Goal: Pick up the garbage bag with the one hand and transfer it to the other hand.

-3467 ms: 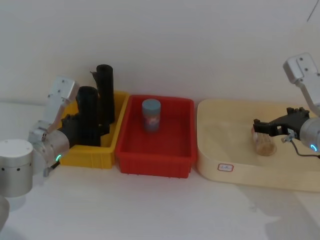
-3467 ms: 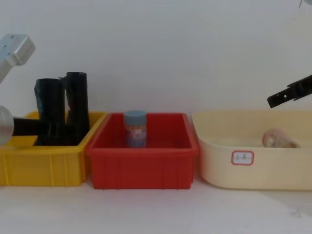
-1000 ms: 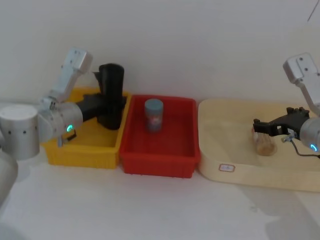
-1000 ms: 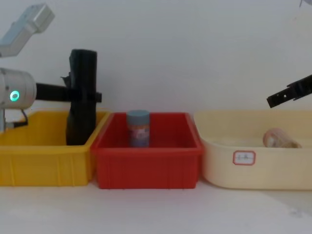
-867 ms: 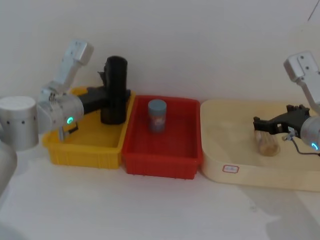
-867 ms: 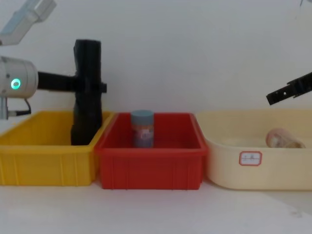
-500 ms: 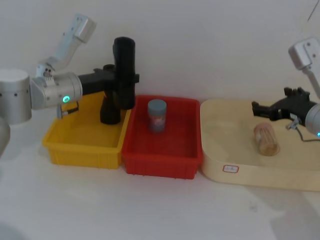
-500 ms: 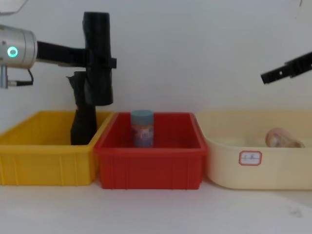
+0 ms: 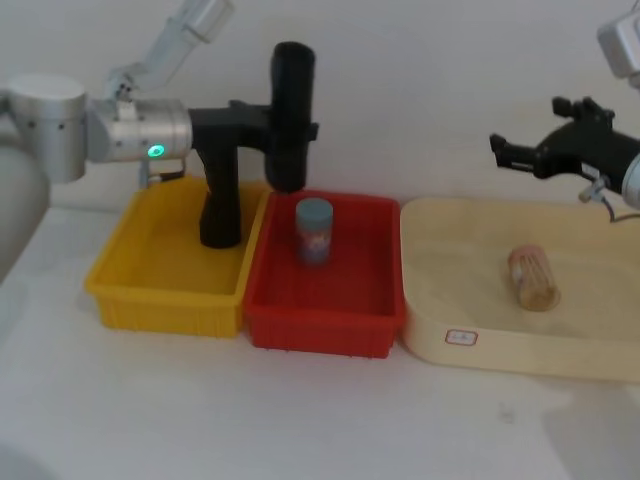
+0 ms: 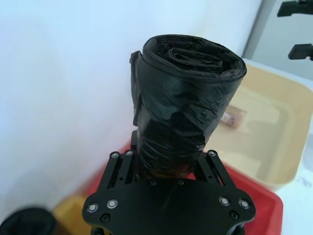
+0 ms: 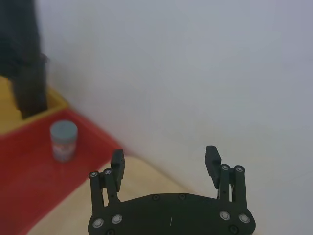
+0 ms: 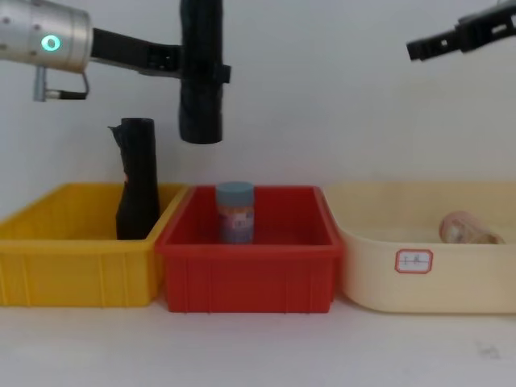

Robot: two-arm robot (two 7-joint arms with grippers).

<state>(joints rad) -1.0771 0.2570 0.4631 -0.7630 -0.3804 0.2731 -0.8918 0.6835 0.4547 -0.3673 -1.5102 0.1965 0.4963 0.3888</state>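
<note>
My left gripper (image 9: 283, 128) is closed around the garbage bag (image 9: 292, 85), fingers clamped on the middle of the roll. It holds the roll upright in the air above the far-left corner of the red bin (image 9: 320, 325), clear of the yellow bin (image 9: 160, 300) where the slimmer roll (image 9: 222, 205) stands. My right gripper (image 9: 503, 152) hangs well apart to the right, high over the cream tray (image 9: 520, 345), fingers spread wide and holding nothing.

The main risk, as I judge it, is the handover itself. The roll is soft, slick film (the left wrist view shows it wrinkled and squashed in where my fingers bite), so it may slide down through my hold as I carry it right, or twist off vertical. If it tilts, my right fingers may close on a corner rather than across the body. My left fingers take up the middle, so only the top and bottom lengths are free, and coming in too near the centre would knock finger against finger. Letting go with the left before the right has truly closed would drop the roll into the red bin, likely onto the blue-capped jar (image 9: 313, 230) just below. A loose flap of film at the side could also catch and unwind
</note>
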